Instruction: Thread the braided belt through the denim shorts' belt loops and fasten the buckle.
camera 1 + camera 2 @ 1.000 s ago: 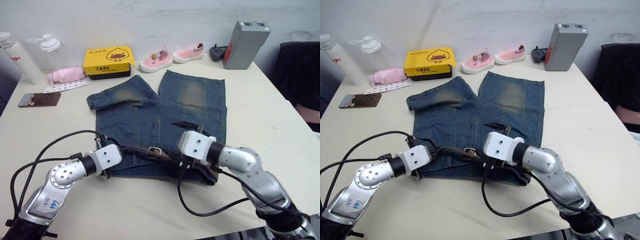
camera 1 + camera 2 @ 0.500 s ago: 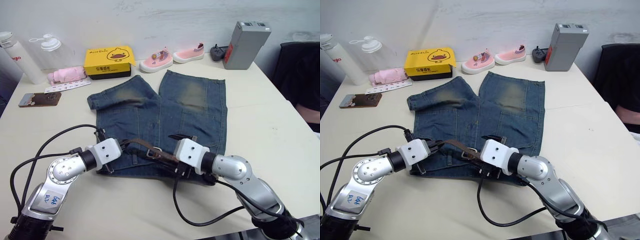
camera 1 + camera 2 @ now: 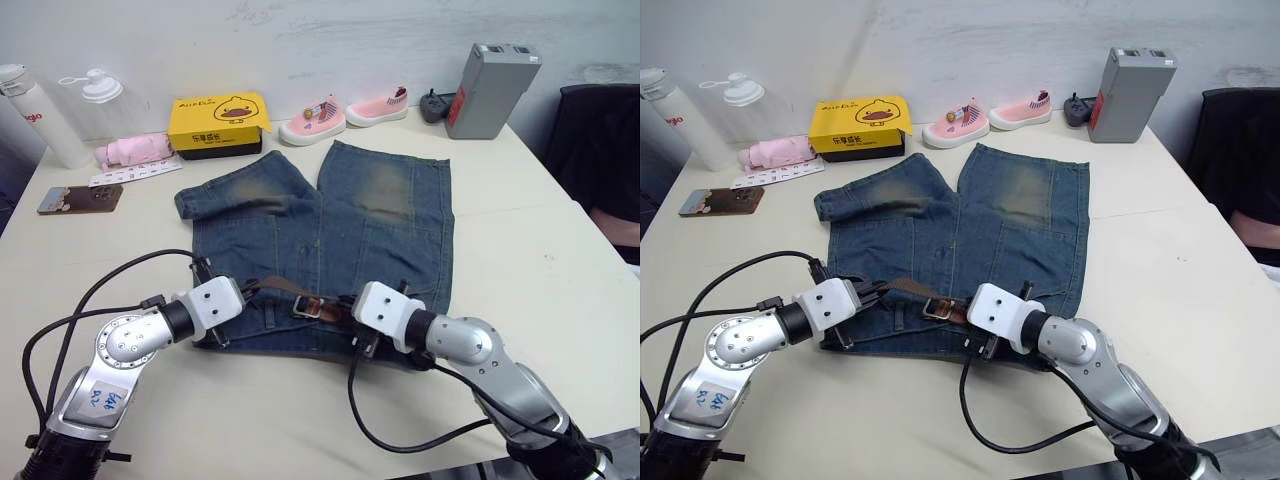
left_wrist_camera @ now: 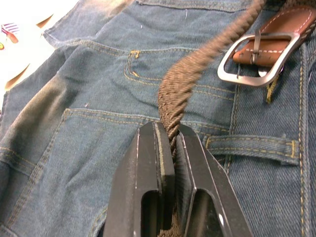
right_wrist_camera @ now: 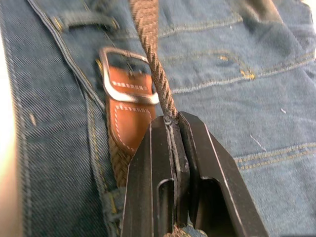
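Observation:
The denim shorts (image 3: 330, 215) lie flat on the table, waistband towards me. Across that waistband runs the braided belt (image 3: 275, 287), its silver buckle (image 3: 307, 308) lying flat on the denim with the tan leather tab attached to it. My left gripper (image 4: 165, 127) is shut on the woven strap to the left of the buckle. Just right of the buckle, my right gripper (image 5: 170, 121) is also shut on the strap. A belt loop (image 4: 252, 146) sits close to the left fingers, and another belt loop (image 5: 86, 19) lies past the buckle.
Along the far edge stand a yellow box (image 3: 217, 122), two pink shoes (image 3: 312, 120), a grey box (image 3: 487, 88) and two bottles (image 3: 35, 115). A phone (image 3: 78, 198) and a pink bundle (image 3: 132, 150) lie at the far left. Black cables trail from both wrists.
The right gripper has closed on the strap beside the buckle. The buckle and strap have sunk flatter onto the waistband. The left gripper keeps its hold.

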`<state>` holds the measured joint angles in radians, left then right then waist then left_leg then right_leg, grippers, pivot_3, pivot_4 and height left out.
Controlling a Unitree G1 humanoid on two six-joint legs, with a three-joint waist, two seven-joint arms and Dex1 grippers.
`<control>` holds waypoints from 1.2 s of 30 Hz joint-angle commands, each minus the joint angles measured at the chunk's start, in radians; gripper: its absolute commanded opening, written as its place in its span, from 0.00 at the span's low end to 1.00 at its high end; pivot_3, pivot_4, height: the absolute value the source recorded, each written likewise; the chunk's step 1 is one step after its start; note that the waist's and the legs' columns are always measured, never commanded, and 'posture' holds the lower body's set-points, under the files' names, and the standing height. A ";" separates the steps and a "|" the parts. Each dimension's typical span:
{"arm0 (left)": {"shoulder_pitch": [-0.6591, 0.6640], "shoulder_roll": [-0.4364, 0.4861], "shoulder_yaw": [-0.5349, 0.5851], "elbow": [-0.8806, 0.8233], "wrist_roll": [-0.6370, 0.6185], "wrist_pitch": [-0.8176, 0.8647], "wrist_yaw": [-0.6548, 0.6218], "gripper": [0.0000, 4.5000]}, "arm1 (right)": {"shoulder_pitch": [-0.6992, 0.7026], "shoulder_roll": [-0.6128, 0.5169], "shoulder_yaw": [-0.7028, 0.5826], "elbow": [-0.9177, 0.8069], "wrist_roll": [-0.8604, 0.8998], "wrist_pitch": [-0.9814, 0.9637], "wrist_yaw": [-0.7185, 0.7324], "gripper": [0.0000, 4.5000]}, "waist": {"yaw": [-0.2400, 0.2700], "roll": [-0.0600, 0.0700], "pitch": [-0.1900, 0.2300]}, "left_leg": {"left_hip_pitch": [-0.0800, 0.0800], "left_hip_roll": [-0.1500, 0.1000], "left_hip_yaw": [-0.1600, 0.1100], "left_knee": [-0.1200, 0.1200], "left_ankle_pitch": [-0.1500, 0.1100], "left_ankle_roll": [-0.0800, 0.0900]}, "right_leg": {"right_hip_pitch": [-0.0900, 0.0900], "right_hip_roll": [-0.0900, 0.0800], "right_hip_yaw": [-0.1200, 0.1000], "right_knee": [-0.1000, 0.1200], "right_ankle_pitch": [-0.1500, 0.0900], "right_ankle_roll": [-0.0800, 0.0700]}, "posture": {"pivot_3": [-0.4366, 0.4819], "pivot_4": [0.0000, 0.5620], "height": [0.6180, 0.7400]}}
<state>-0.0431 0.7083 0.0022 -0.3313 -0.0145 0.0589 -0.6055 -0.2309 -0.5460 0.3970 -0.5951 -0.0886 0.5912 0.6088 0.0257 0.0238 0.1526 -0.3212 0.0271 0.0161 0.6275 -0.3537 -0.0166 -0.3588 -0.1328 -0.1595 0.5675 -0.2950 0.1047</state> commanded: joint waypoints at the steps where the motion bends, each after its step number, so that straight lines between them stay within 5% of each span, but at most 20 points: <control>1: -0.015 -0.011 0.056 0.001 -0.026 -0.030 0.008 0.00 | -0.014 0.012 -0.010 -0.027 -0.029 -0.006 -0.028 0.01 | 0.000 0.000 0.000 | 0.000 0.000 0.000 0.000 0.000 0.000 | 0.000 0.000 0.000 0.000 0.000 0.000 | 0.48 0.27 0.72; 3: -0.014 -0.018 0.068 0.002 -0.046 -0.025 0.003 0.00 | -0.016 0.016 -0.013 -0.031 -0.038 -0.014 -0.035 0.01 | 0.000 0.000 0.000 | 0.000 0.000 0.000 0.000 0.000 0.000 | 0.000 0.000 0.000 0.000 0.000 0.000 | 0.48 0.27 0.72; 10: 0.060 0.067 0.230 -0.112 -0.345 0.247 -0.168 0.59 | -0.033 0.010 0.016 0.008 -0.137 -0.138 -0.070 0.00 | -0.003 0.000 0.000 | 0.000 0.000 0.000 0.000 0.000 0.000 | 0.000 0.001 0.000 0.001 0.000 0.000 | 0.48 0.27 0.72; 16: 0.029 0.190 0.436 -0.151 -0.786 0.654 -0.242 0.59 | -0.040 0.029 0.033 0.035 -0.176 -0.165 -0.072 0.00 | -0.001 0.000 0.000 | 0.000 0.000 -0.002 0.002 0.000 0.000 | 0.001 0.001 0.000 0.001 0.000 0.000 | 0.48 0.27 0.72; 21: -0.024 0.213 0.523 -0.097 -1.286 0.982 -0.130 0.59 | -0.046 0.048 0.047 0.045 -0.218 -0.181 -0.077 0.00 | -0.006 0.000 0.000 | 0.000 -0.001 -0.003 0.002 0.000 -0.001 | 0.002 0.001 0.001 0.002 0.000 0.000 | 0.48 0.27 0.72; 28: 0.244 0.043 0.322 -0.063 -1.922 0.898 0.405 0.59 | -0.072 0.021 0.096 0.073 -0.372 -0.333 -0.140 0.00 | -0.025 0.001 -0.001 | 0.002 -0.001 -0.003 0.001 0.000 -0.001 | 0.002 0.001 0.002 0.002 0.000 0.000 | 0.48 0.27 0.72; 30: 0.271 -0.023 0.303 -0.079 -1.958 0.872 0.491 0.59 | -0.072 0.021 0.100 0.081 -0.398 -0.372 -0.151 0.00 | -0.025 -0.002 -0.001 | 0.002 0.000 -0.004 0.001 0.000 -0.002 | 0.002 0.001 0.003 0.002 0.000 0.000 | 0.48 0.27 0.72; 34: 0.272 -0.340 0.247 -0.142 -1.958 0.715 0.785 0.59 | -0.058 0.008 0.106 0.131 -0.447 -0.490 -0.197 0.00 | -0.001 -0.001 -0.003 | 0.003 -0.002 -0.004 0.003 0.000 -0.003 | 0.004 0.000 0.003 0.002 0.000 0.000 | 0.48 0.27 0.72; 36: 0.243 -0.416 0.228 -0.172 -1.958 0.690 0.883 0.59 | -0.053 0.000 0.100 0.158 -0.473 -0.540 -0.211 0.00 | 0.004 -0.007 -0.004 | 0.002 -0.009 -0.004 0.004 0.001 -0.002 | 0.005 -0.001 0.003 0.001 0.001 0.001 | 0.48 0.27 0.72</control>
<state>0.2239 0.2970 0.2284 -0.4316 -1.9482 0.7798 0.1964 -0.2886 -0.5396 0.5051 -0.4292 -0.5345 0.1050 0.4224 0.0298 0.0169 0.1486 -0.3192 0.0174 0.0121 0.6323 -0.3529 -0.0184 -0.3533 -0.1340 -0.1570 0.5686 -0.2944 0.1059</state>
